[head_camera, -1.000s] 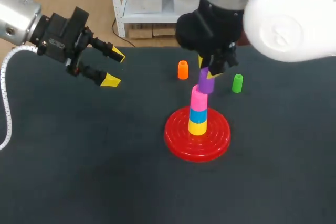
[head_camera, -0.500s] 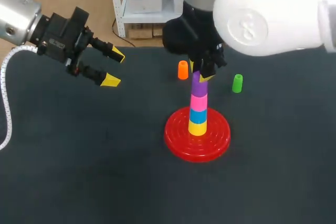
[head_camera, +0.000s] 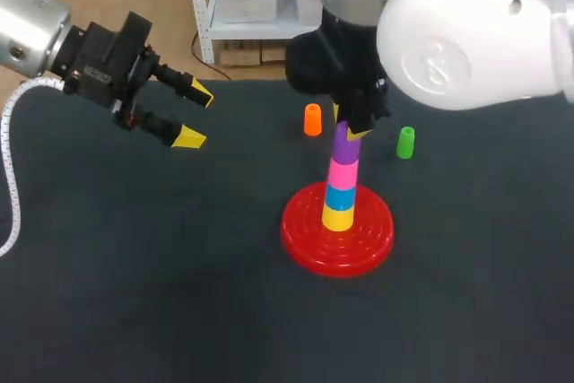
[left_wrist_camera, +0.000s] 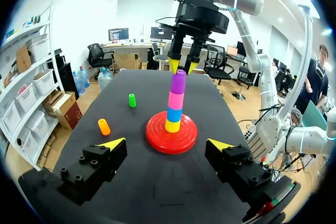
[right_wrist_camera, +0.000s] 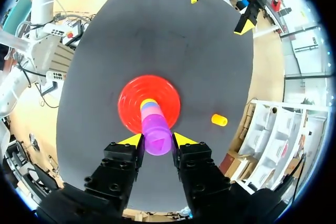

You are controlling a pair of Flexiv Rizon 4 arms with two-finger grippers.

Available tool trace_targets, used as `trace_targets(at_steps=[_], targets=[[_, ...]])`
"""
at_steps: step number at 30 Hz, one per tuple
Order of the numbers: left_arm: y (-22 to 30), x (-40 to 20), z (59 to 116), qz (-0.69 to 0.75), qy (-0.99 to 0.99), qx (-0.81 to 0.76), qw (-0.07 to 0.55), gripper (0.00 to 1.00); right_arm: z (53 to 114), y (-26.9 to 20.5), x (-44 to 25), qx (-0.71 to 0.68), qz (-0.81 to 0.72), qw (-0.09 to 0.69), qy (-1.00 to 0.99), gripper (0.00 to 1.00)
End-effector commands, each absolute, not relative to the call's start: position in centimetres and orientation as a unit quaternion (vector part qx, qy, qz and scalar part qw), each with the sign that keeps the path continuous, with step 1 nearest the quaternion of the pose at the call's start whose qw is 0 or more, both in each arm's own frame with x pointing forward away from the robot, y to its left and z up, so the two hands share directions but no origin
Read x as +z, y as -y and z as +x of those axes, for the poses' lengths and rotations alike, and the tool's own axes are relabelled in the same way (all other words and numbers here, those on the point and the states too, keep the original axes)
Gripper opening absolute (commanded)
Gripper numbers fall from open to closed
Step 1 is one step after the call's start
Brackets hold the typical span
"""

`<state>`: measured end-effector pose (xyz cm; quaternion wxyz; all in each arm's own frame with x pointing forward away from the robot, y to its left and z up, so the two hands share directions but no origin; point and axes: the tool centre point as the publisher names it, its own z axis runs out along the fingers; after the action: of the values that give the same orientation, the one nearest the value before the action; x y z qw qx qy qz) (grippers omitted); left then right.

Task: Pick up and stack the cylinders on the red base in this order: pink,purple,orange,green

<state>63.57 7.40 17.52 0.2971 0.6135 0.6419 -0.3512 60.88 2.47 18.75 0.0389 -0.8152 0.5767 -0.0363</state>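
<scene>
The right gripper [right_wrist_camera: 157, 141] clasps the purple plastic cylinder [head_camera: 346, 148] from both sides, fingers set narrowly on the top piece of a four-high column directly beneath it. The column runs yellow plastic cylinder [head_camera: 337, 218], blue plastic cylinder [head_camera: 339, 196], pink plastic cylinder [head_camera: 342, 172], then purple, all standing on the round red ribbed base [head_camera: 300, 235]. Pink and purple look placed, though purple is not yet let go; orange and green are left. The small orange cylinder [head_camera: 312, 119] sits on the dark table [head_camera: 134, 293] near that gripper on its left-arm side, the small green cylinder [head_camera: 405, 143] on its other side. The left gripper [head_camera: 195, 117] hangs wide open and empty, well apart from the column. Count: six cylinders, one base, two grippers.
</scene>
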Motion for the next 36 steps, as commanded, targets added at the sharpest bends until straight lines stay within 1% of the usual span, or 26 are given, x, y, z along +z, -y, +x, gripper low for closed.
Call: trace_targets(at_steps=[1,9,16,17,18,19,28,36], targets=[[-7.5,17.5,63.6,0.614,-0.641,-0.352,0.297,1.0,60.9,-2.6,17.6,-0.025,-0.817,0.03,-0.575,0.0],[-7.5,17.5,63.6,0.614,-0.641,-0.352,0.297,1.0,60.6,-3.5,14.6,0.002,-0.819,0.003,-0.574,0.0],[-7.5,17.5,63.6,0.614,-0.641,-0.352,0.297,1.0,60.9,-3.6,14.6,0.01,-0.805,0.002,-0.594,0.0],[-7.5,17.5,63.6,0.614,-0.641,-0.352,0.297,1.0,61.0,-3.6,14.8,0.01,-0.802,0.004,-0.597,0.27],[-7.5,17.5,63.6,0.614,-0.641,-0.352,0.297,1.0,61.2,-3.6,15.1,0.009,-0.798,0.008,-0.603,0.75],[-7.5,17.5,63.6,0.614,-0.641,-0.352,0.297,1.0,61.4,-3.6,15.5,0.011,-0.795,0.014,-0.606,1.0],[-7.5,17.5,63.6,0.614,-0.641,-0.352,0.297,1.0,64.0,-4.7,18.4,0.031,-0.751,0.067,-0.656,1.0],[-7.5,17.5,63.6,0.614,-0.641,-0.352,0.297,1.0,67.1,-6.4,20.7,0.038,-0.712,0.1,-0.694,1.0]])
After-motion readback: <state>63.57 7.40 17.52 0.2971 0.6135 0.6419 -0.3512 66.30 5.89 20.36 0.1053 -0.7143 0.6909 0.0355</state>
